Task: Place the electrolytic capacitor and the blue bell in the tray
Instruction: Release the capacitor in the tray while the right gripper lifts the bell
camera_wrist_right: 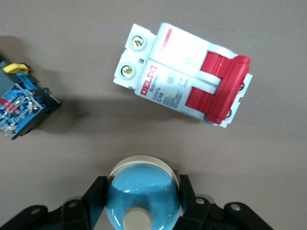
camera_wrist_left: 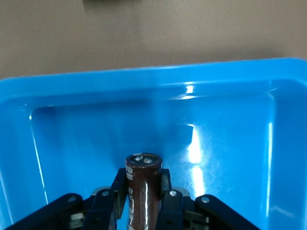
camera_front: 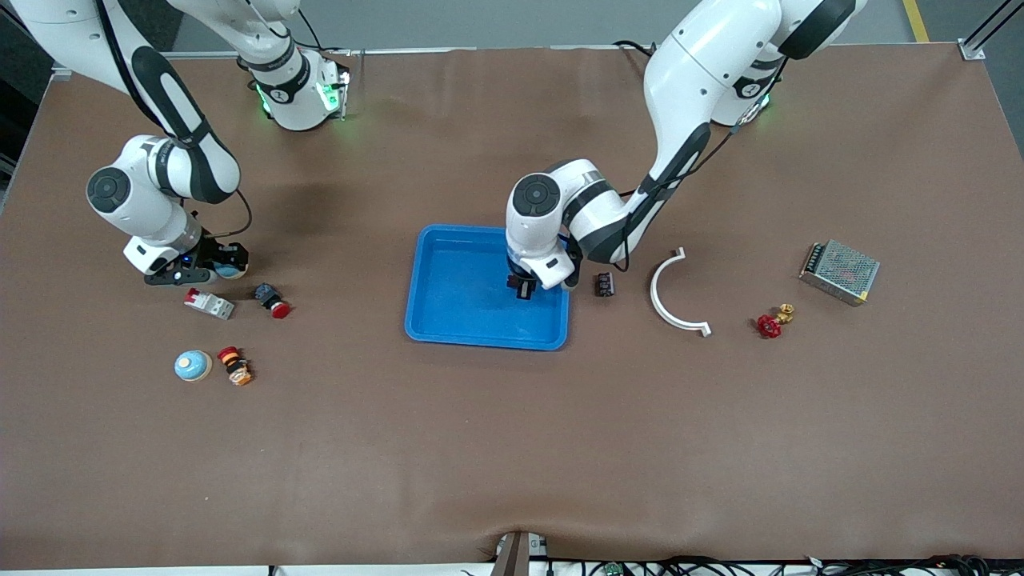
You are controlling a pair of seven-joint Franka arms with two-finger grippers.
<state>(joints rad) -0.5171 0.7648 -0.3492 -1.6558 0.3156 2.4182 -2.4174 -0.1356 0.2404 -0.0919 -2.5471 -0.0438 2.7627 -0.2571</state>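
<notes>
The bright blue tray (camera_front: 448, 320) lies mid-table. My left gripper (camera_front: 524, 290) is over the tray's end toward the left arm, shut on a dark brown electrolytic capacitor (camera_wrist_left: 144, 201). It holds the capacitor low above the tray floor (camera_wrist_left: 230, 143). My right gripper (camera_front: 210, 270) is low near the table's right-arm end, its fingers (camera_wrist_right: 97, 194) closed on a blue bell (camera_wrist_right: 139, 184) with a cream knob. I cannot tell if this bell rests on the table. A second blue bell (camera_front: 193, 366) sits on the table nearer the front camera.
A white and red circuit breaker (camera_front: 210, 304) (camera_wrist_right: 182, 93) and a red push button (camera_front: 272, 301) lie beside the right gripper. An orange part (camera_front: 234, 366) lies beside the second bell. A black terminal block (camera_front: 604, 284), white curved bracket (camera_front: 670, 300), red valve (camera_front: 770, 322) and metal power supply (camera_front: 840, 272) lie toward the left arm's end.
</notes>
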